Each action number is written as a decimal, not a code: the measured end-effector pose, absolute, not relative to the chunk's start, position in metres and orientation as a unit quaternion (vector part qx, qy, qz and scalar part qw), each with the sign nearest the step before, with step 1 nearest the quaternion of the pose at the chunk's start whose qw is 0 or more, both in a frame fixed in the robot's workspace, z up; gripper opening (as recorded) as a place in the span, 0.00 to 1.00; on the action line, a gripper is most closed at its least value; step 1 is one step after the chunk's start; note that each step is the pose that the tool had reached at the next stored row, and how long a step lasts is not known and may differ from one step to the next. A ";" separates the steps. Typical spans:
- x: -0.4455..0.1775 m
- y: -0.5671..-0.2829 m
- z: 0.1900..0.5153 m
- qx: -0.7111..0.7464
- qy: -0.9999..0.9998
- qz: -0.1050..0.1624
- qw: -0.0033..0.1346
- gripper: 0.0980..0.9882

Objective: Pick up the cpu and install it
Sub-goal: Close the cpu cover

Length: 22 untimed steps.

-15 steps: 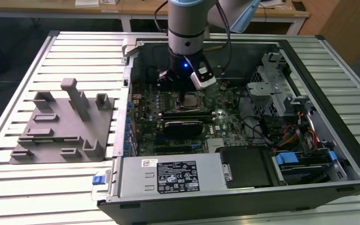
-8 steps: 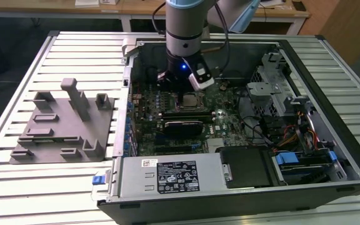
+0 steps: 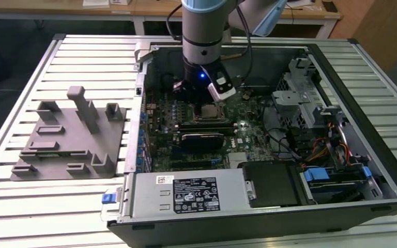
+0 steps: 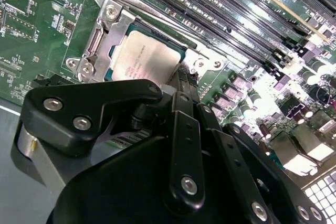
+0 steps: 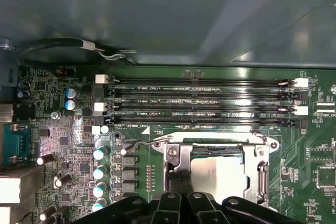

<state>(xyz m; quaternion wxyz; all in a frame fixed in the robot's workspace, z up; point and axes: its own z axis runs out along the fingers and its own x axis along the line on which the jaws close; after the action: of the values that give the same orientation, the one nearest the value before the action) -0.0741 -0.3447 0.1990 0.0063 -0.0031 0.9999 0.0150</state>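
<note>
On a slatted metal table [image 3: 81,57] lies an open computer case [image 3: 268,225]. At the exterior view's centre, the cpu [image 3: 210,111] sits in the socket frame [image 5: 176,156], straight below the gripper [image 3: 202,98]. I cannot tell how wide the gripper stands.

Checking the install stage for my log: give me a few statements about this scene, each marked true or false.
1. The cpu sits inside the socket frame. True.
2. The grey fixture lies inside the computer case. False: it lies on the slatted table, outside the case, at the exterior view's left.
3. The hand is down inside the case, close above the cpu. True.
4. The case stands upright with its side shut. False: it lies on its side with the open face up and the boards bare to view.
</note>
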 end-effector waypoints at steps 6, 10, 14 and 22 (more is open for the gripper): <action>-0.074 -0.345 0.198 -0.004 1.000 0.015 0.006 0.01; -0.073 -0.345 0.198 -0.004 1.000 0.015 0.006 0.01; -0.072 -0.345 0.198 -0.004 1.000 0.015 0.006 0.01; -0.070 -0.345 0.198 -0.004 1.000 0.015 0.006 0.01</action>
<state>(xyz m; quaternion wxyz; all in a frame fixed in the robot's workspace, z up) -0.0696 -0.3446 0.1985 0.0062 -0.0044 0.9999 0.0152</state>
